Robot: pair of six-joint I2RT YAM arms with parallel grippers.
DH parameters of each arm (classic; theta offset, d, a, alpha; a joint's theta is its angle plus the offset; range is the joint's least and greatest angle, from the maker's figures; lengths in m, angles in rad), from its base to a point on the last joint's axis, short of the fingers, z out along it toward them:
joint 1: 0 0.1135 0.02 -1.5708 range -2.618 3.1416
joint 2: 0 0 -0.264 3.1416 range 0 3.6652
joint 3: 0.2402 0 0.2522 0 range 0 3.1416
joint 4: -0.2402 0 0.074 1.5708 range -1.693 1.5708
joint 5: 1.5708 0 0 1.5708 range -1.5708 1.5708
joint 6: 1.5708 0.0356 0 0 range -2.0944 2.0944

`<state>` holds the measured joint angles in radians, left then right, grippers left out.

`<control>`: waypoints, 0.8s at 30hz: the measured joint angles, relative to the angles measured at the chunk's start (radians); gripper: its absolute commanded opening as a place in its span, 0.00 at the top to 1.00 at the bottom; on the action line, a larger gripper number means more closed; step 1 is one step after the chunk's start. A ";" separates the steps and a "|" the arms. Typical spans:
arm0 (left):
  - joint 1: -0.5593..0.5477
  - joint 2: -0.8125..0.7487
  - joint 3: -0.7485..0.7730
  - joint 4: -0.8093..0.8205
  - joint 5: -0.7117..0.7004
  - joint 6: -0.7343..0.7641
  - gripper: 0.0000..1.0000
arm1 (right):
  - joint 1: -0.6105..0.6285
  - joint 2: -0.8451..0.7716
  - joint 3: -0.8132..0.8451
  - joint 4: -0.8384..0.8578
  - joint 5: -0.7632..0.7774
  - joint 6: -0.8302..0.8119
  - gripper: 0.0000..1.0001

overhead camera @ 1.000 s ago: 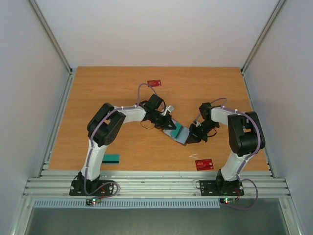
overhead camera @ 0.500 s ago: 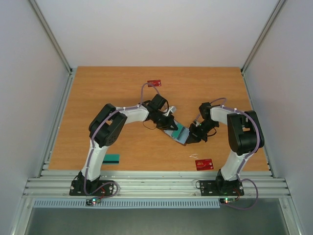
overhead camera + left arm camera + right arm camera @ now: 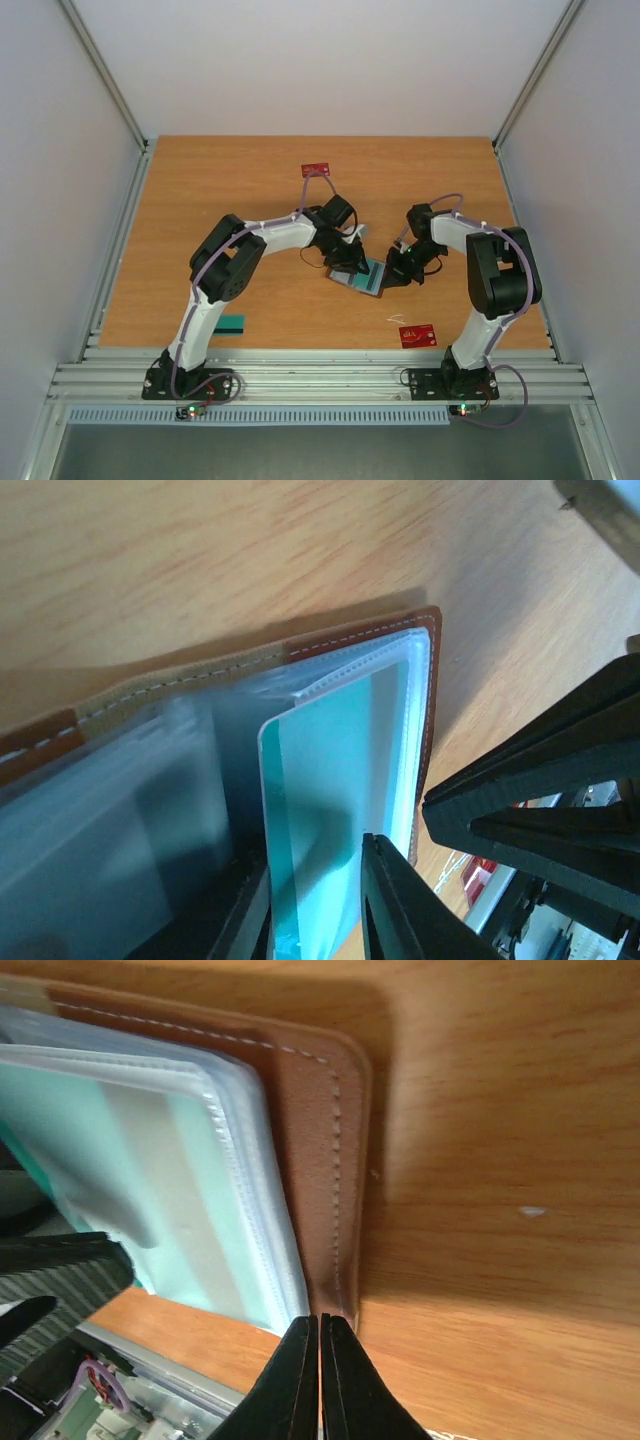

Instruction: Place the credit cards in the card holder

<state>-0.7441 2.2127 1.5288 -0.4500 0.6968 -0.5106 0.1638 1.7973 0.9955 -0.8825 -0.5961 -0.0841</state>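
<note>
**A:** Where is the card holder [image 3: 362, 280]?

**B:** It lies open near the middle of the tabletop [image 3: 200, 190], leather side down, between the two grippers. Its clear sleeves [image 3: 150, 780] are fanned upward.

**A:** And the left gripper [image 3: 315, 880]?

**B:** Its fingers stand slightly apart, one on either side of the near end of a teal card [image 3: 330, 780]. That card sits most of the way into one sleeve. With a gap showing, I read the grip as let go, not clamped. I can't tell whether a pad is touching the plastic.

**A:** Why is the right gripper [image 3: 320, 1325] so close?

**B:** Its fingers are pressed tight together, tips down at the edge of the brown cover. I'd guess it pins the holder so it doesn't slide while a card is pushed in. I see no leather between the fingers, so it looks like pressing, not pinching.

**A:** What's left?

**B:** Three loose cards show. One red card [image 3: 316, 169] lies by the far edge, around its middle. Another red card [image 3: 417, 335] is near the near edge toward the right corner. A second teal card [image 3: 232, 323] lies near the near edge on the left. The sleeves are too cloudy to count what's inside.

**A:** Any risks?

**B:** The left fingers should back out straight, or they could drag the card out of its sleeve.
</note>
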 measured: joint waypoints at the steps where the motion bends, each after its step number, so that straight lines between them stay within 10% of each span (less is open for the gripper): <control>1: -0.003 0.000 0.008 -0.015 -0.007 0.004 0.73 | 0.000 -0.005 0.002 0.000 0.000 -0.001 0.95; 24: -0.035 0.041 0.214 -0.361 -0.188 0.066 0.48 | 0.010 0.047 0.032 0.057 -0.034 0.000 0.94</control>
<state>-0.7788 2.2539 1.7424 -0.8108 0.5087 -0.4446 0.1738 1.8439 1.0279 -0.8257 -0.6296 -0.0845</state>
